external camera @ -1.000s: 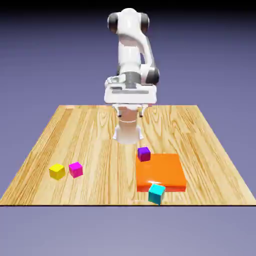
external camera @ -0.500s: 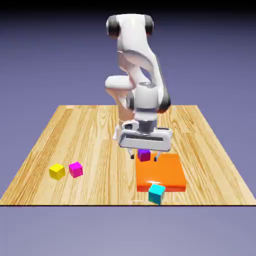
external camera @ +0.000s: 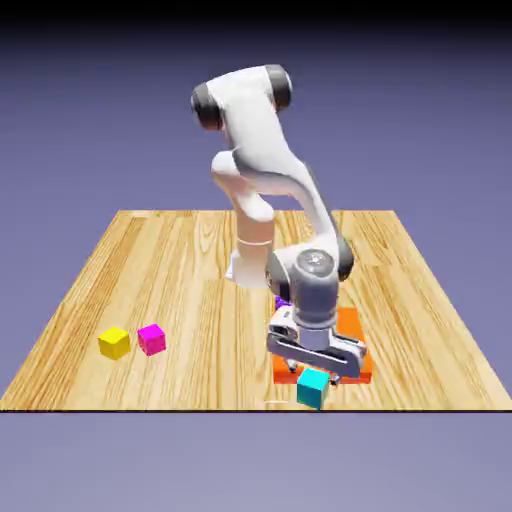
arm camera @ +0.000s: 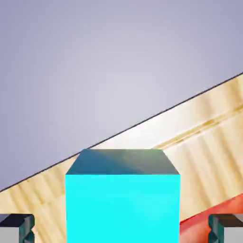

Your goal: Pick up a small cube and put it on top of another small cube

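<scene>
My table [external camera: 180,270] sits evenly bright; my cyan cube [arm camera: 122,204] shows crisp, a side face shaded, backdrop darkening upward.

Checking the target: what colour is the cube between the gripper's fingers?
Cyan cube, clearest in the hand view.

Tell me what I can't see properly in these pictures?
- Purple cube: exterior view, mostly hidden behind the robot's wrist.
- Orange block: exterior view, largely covered by the gripper; hand view shows only a red sliver.
- Cyan cube: hand view, bottom cut off by the edge.
- Yellow cube and magenta cube: missing from the hand view.
</scene>
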Controlling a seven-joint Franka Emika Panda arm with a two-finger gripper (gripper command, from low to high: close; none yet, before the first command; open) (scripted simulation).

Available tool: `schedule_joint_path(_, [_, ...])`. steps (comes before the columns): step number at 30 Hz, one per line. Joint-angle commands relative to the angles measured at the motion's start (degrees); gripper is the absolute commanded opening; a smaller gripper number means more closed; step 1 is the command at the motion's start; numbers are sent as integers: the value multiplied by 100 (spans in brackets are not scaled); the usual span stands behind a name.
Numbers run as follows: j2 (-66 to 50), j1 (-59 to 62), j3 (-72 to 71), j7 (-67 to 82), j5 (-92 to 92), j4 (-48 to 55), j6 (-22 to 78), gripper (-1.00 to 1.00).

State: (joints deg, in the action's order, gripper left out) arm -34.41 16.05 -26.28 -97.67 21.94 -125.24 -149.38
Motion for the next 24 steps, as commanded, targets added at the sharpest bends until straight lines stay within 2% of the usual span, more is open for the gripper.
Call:
schedule_joint_path(1, [0,0,0,0,0,0,0,-100])
schedule_joint_path(7, [958,546,-435,439,-744,-152,743,-100])
schedule_joint_path(24, [2472,2560,2987,707,-3096,-965,910,-100])
